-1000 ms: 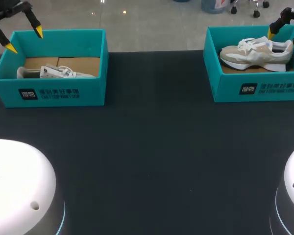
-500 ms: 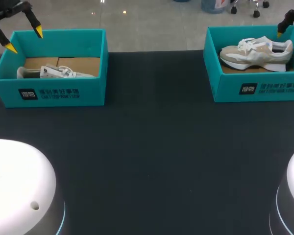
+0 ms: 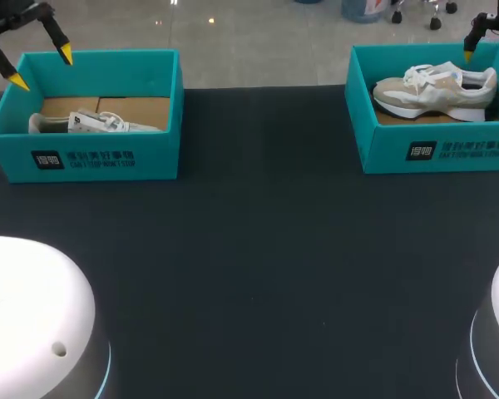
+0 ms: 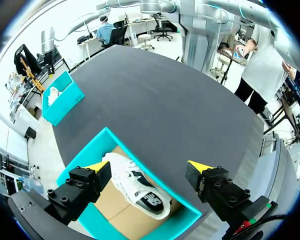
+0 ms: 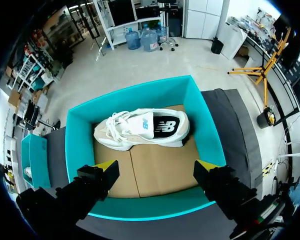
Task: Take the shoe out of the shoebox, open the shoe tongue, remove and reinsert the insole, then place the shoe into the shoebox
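Removal has not begun: the beige-and-white lace-up sneaker (image 3: 437, 91) stands upright on the cardboard floor of the teal cardboard shoebox (image 3: 432, 154) at the right of the dark counter (image 3: 258, 249), toe toward the counter's middle, long axis along the box's length. Right jaws hang wide apart and empty above the box's far corner by the heel, so the right arm is much the nearer. Its wrist view adds what the head view cannot: the sneaker sits ahead of the jaws, sole edge toward them, its length parallel to the line between the tips, so spanning its width likely calls for a wrist turn. Left jaws, also apart and empty, hover over a second teal box (image 3: 91, 158) holding a white sneaker (image 3: 100, 123)
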You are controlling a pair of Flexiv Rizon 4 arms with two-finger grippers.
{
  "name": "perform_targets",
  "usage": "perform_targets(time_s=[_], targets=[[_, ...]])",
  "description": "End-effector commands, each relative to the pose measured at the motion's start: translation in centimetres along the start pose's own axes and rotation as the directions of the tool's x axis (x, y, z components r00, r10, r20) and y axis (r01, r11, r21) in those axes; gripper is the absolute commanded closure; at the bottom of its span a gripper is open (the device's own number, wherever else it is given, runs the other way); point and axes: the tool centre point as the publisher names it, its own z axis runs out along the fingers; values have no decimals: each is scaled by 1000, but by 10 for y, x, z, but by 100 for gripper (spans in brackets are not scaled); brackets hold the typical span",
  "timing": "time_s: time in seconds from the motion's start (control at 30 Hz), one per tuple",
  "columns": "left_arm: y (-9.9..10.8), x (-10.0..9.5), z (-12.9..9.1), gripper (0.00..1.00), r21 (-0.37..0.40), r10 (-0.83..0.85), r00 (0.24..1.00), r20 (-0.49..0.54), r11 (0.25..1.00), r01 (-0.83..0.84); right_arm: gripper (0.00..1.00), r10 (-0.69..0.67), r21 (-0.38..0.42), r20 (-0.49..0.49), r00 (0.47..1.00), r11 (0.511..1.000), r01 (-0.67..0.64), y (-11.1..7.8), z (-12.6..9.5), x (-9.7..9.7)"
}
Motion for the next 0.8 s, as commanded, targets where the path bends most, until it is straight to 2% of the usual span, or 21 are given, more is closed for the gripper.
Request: perform_targets(time_s=[0.03,0.43,0.47,0.5,0.63,0.8], targets=[[0,0,-1,0,0,1,1000,-2,1000,-1,0,-2,56,-10,1000,998,2,12,4,-3],[0,0,-1,0,0,1,1000,-2,1000,-1,0,-2,56,-10,1000,998,2,12,4,-3],[0,0,-1,0,0,1,1000,-2,1000,-1,0,21,54,29,999,998,-23,15,10,-7],[0,0,-1,0,0,1,1000,-2,1000,-1,0,54,59,20,998,997,-55,16,14,-9],[0,0,-1,0,0,1,1000,-2,1000,-1,0,126,18,111,986,992,-129,22,29,-22],[0,0,-1,0,0,1,1000,-2,1000,-1,0,146,65,167,975,985,-158,25,46,-32]])
